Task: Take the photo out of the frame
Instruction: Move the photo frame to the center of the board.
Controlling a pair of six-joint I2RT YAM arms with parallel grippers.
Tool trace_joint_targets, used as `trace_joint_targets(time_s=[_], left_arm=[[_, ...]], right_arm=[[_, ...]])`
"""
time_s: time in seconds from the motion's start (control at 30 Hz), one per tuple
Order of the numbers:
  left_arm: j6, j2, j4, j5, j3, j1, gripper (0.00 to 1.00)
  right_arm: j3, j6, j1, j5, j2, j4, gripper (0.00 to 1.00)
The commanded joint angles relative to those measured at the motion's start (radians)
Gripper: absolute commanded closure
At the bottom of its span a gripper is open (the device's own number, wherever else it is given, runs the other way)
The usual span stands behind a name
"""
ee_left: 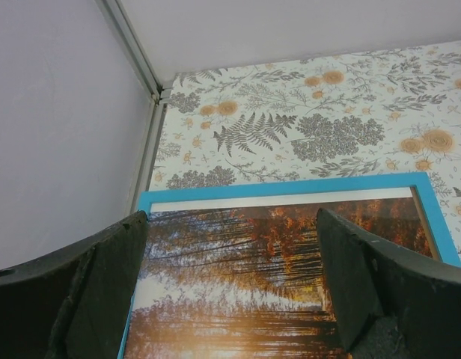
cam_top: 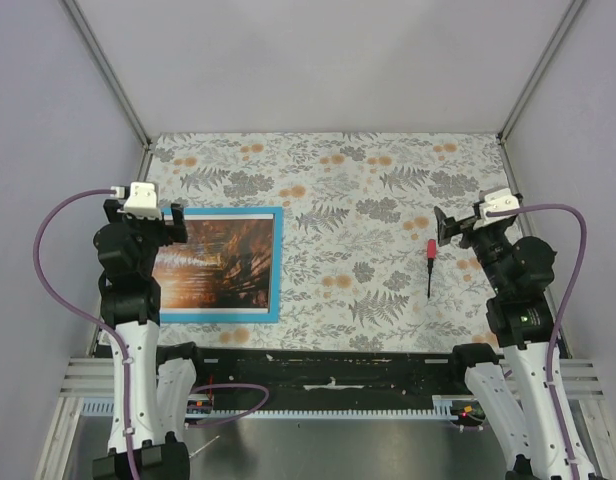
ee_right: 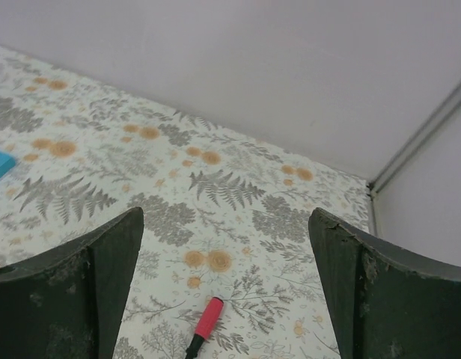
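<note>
Photo [cam_top: 226,262] lies in the blue frame [cam_top: 279,262], flat on the left of the floral cover [cam_top: 388,170]; nothing removed yet. Left gripper [ee_left: 230,215] hovers above it, jaws wide, empty. Right gripper [ee_right: 227,213], beside a red screwdriver [cam_top: 430,262], likewise gapes empty. Whole extraction outstanding.

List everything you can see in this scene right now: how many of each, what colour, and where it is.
photo: one, orange-brown forest scene, inside the frame
frame: one, bright blue, flat on the left side of the table cover
screwdriver: one, red handle and black shaft, lying on the right side of the cover
table cover: one, white with grey leaves and orange flowers, under everything
left gripper: one, black fingers, open, above the photo, holding nothing
right gripper: one, black fingers, open, above the cover near the screwdriver, holding nothing
</note>
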Motion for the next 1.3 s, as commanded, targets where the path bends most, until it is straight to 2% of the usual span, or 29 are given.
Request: trace_joint_targets(time_s=[0.0, 0.2, 0.47, 0.57, 0.73, 1.0, 1.27], left_arm=[[0.017, 0.016, -0.028, 0.026, 0.009, 0.028, 0.0], [0.034, 0.123, -0.111, -0.03, 0.075, 0.039, 0.0], [0.057, 0.217, -0.159, -0.275, 0.115, 0.04, 0.0], [0.063, 0.255, -0.165, -0.316, 0.093, 0.05, 0.0], [0.043, 0.301, -0.179, -0.245, 0.084, 0.119, 0.0], [0.027, 0.484, -0.225, 0.029, 0.171, 0.384, 0.0], [0.048, 0.634, -0.179, 0.129, 0.156, 0.481, 0.0]], right_arm=[[-0.008, -0.071, 0.008, -0.261, 0.015, -0.037, 0.02], [0.012, -0.076, 0.026, -0.321, 0.075, -0.08, 0.02], [0.017, -0.103, 0.024, -0.397, 0.124, -0.129, 0.02], [0.017, -0.108, 0.026, -0.397, 0.126, -0.135, 0.02], [0.017, -0.103, 0.026, -0.398, 0.11, -0.138, 0.02], [0.016, -0.109, 0.023, -0.398, 0.103, -0.143, 0.02], [0.012, -0.122, 0.023, -0.392, 0.114, -0.143, 0.02]])
